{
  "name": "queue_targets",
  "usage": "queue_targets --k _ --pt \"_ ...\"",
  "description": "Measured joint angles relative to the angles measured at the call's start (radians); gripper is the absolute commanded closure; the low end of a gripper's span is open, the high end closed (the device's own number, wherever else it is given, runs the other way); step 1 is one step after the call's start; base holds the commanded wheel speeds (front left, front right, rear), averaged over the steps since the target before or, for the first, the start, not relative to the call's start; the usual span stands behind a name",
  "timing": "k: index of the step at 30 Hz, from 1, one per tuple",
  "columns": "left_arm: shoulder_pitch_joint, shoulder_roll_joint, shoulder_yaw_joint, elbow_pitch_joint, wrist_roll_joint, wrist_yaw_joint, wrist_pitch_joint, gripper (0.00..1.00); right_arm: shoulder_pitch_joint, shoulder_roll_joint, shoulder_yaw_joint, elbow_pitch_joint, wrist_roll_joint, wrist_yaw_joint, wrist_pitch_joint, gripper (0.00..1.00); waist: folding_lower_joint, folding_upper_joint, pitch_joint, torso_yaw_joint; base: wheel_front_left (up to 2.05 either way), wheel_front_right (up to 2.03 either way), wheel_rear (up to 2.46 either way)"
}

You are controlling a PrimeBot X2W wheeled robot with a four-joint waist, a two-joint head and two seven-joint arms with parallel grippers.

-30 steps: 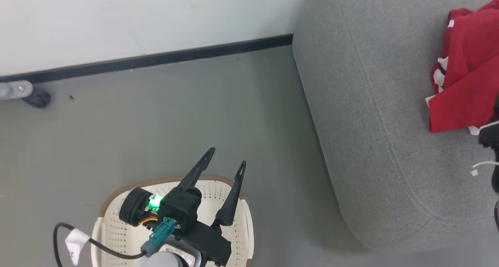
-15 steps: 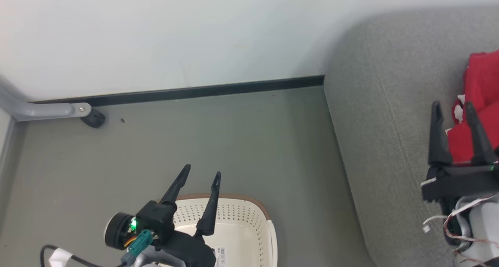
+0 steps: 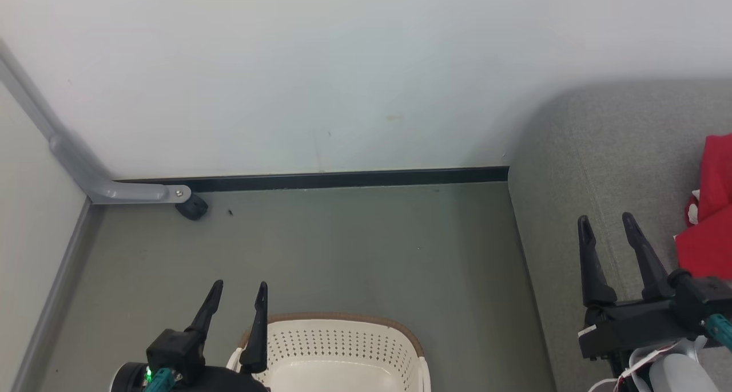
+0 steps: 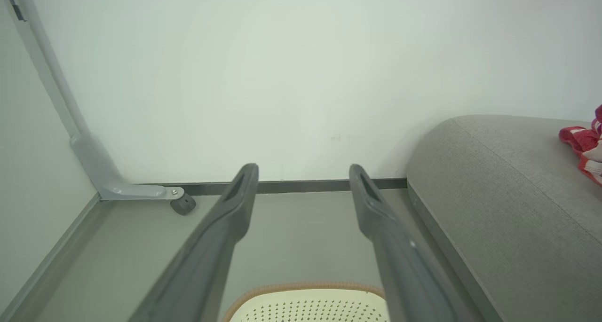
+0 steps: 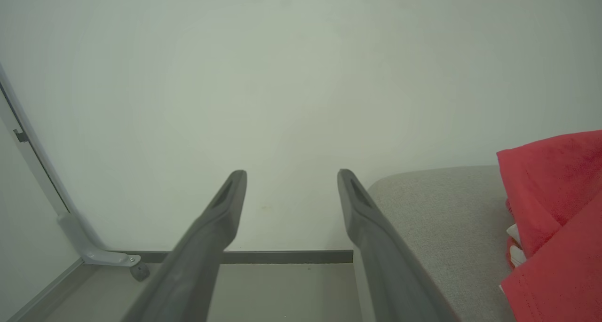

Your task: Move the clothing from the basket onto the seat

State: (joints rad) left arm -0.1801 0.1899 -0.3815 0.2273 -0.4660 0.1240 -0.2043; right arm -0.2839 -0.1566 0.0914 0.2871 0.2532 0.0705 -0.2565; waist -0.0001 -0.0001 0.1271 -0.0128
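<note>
Clothing (image 3: 712, 209) — just beside right pincer (image 3: 605, 219)

I see floor (image 3: 354, 254) free between basket (image 3: 343, 340) and seat (image 3: 572, 163) | wall (image 3: 343, 66) blocks ahead | castor leg (image 3: 171, 194) far-left corner

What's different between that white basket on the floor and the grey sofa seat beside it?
The basket is cream plastic full of small holes with a brown rim; the seat is plain grey fabric with seams. The basket's visible part holds nothing, while the seat carries the red clothing. The basket looks far smaller than the seat. Both have rounded corners.
</note>
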Motion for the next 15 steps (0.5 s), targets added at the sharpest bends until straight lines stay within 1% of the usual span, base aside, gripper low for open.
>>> queue_targets --k 5,15 --pt "0.027 -0.002 0.027 0.009 -0.009 0.000 -0.001 0.00 0.055 0.002 0.004 -0.017 -0.001 0.000 0.000 0.00 0.0000 0.0000 -0.033 0.009 0.00 0.00 0.00" --pt "0.077 -0.033 0.088 0.023 -0.002 0.000 -0.010 0.00 0.157 0.019 0.016 -0.038 -0.007 -0.010 0.000 0.00 0.0000 0.0000 -0.076 0.013 0.00 0.00 0.00"
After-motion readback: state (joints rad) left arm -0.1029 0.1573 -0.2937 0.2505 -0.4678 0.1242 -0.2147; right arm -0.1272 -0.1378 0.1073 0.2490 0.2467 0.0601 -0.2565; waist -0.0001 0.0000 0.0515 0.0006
